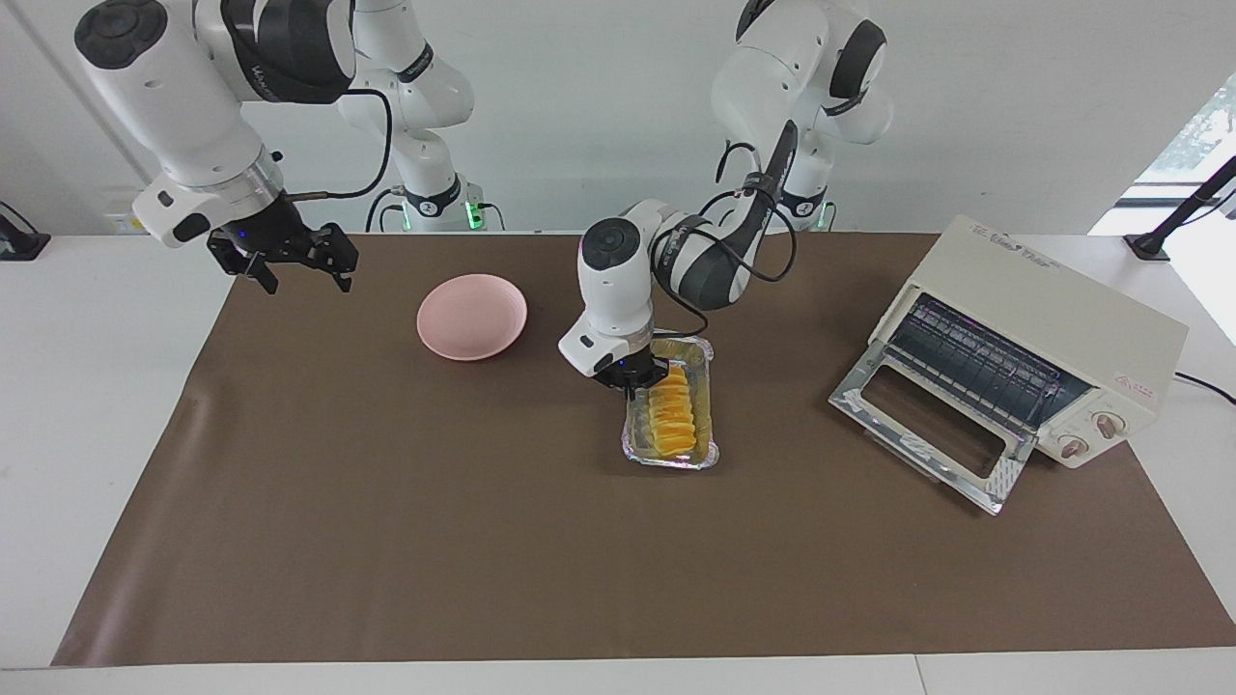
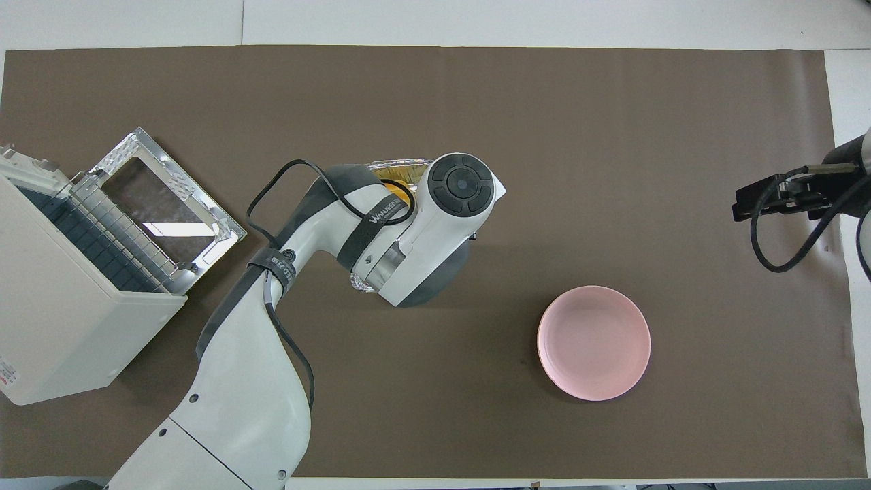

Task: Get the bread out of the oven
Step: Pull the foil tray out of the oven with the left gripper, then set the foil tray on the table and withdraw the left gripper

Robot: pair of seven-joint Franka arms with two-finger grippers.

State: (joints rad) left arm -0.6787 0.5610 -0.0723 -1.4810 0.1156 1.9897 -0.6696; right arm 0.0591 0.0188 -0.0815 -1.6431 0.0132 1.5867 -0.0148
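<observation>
The bread (image 1: 668, 415), a golden ridged loaf, lies in a silver foil tray (image 1: 676, 461) near the middle of the brown mat. My left gripper (image 1: 628, 376) is shut on the tray's rim on its long side nearer the right arm. Whether the tray rests on the mat or hangs just above it I cannot tell. From overhead the left arm covers most of the tray (image 2: 398, 163). The cream oven (image 1: 1053, 309) stands at the left arm's end, its door (image 1: 927, 425) dropped open and its rack bare. My right gripper (image 1: 290, 270) waits open in the air over the mat's edge at the right arm's end.
A pink plate (image 1: 472, 316) sits on the mat between the tray and the right gripper, toward the robots' side. In the overhead view the plate (image 2: 593, 342) is bare. The oven's open door (image 2: 163, 197) juts onto the mat.
</observation>
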